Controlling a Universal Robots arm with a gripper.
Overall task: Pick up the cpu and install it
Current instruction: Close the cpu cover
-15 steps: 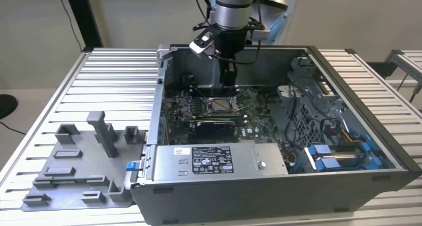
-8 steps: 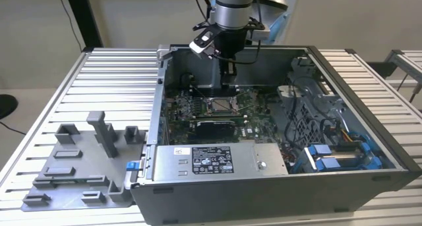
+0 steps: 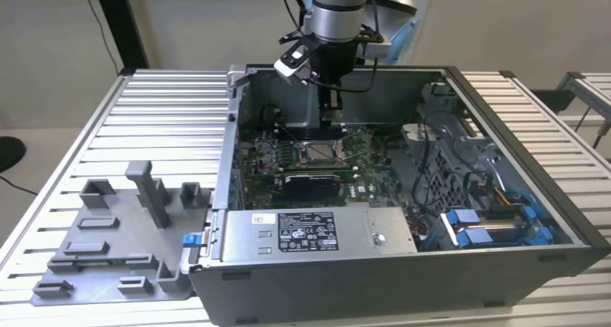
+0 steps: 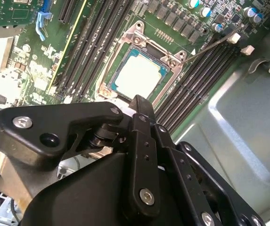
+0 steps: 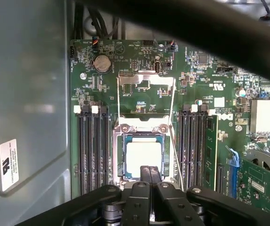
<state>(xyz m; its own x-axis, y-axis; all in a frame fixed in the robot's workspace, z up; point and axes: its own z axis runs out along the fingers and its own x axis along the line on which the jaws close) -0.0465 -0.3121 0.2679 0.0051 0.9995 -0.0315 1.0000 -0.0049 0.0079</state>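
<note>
The cpu point(image 5: 143, 157), a small square chip with a silvery-white top, lies flat in the metal-framed socket point(image 5: 120, 129) on the green motherboard; it also shows in the second wrist view point(image 4: 137, 75). The socket's cover frame point(image 5: 146, 79) stands swung open. My gripper point(image 5: 151, 169) hangs just above the chip's edge, its two black fingers pressed together and holding nothing. The second wrist view shows the gripper point(image 4: 139, 100) over the socket's rim. In the exterior view the gripper point(image 3: 330, 116) reaches down into the open computer case, above the socket point(image 3: 317, 152).
The case walls point(image 3: 236, 127) surround the motherboard. Black memory slots point(image 5: 91, 150) flank the socket on both sides. A grey box with a label point(image 3: 315, 230) lies at the case front, and a drive cage with blue clips point(image 3: 477, 223) is on the exterior view's right. A grey fixture plate point(image 3: 105, 248) lies on the table.
</note>
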